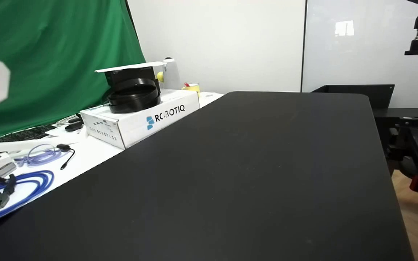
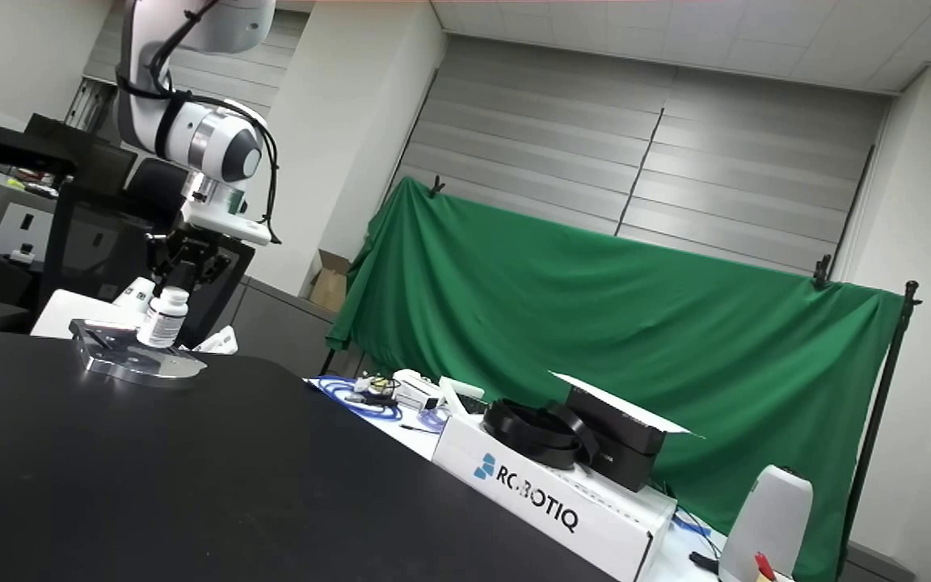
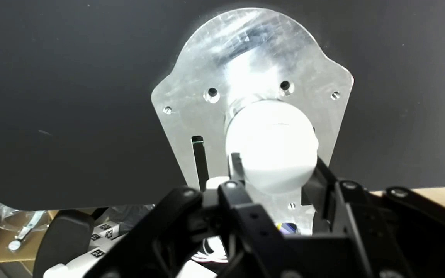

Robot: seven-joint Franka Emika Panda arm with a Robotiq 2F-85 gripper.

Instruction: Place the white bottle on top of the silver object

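First, wrist view. White bottle (image 3: 272, 146), one, seen from above, over a silver plate (image 3: 251, 61); plate lying on a black bench (image 3: 79, 96), its narrow end apparently past the edge. Jaws: one to each side of the bottle, gripping it by all appearance. Slot (image 3: 200, 162) and holes (image 3: 286, 88) in the metal, just beside the bottle. Step in hand, as judged: setting down. Recommended handling: lower straight and press lightly, seat the whole base on solid metal off the slot and holes, part the jaws evenly, then rise straight so neither side drags the bottle over.

Next, in an exterior view. Same bottle, at the jaws' lower end and over the plate, close to upright allowing for the tilted view; contact of base with metal cannot be told. Arm (image 2: 211, 139): extends downward from the top edge, links angled, jaws pointing toward the plate.

Lastly, in an exterior view. Bench, white box (image 1: 140, 127), green curtain (image 1: 60, 61); bottle, plate and jaws not shown.
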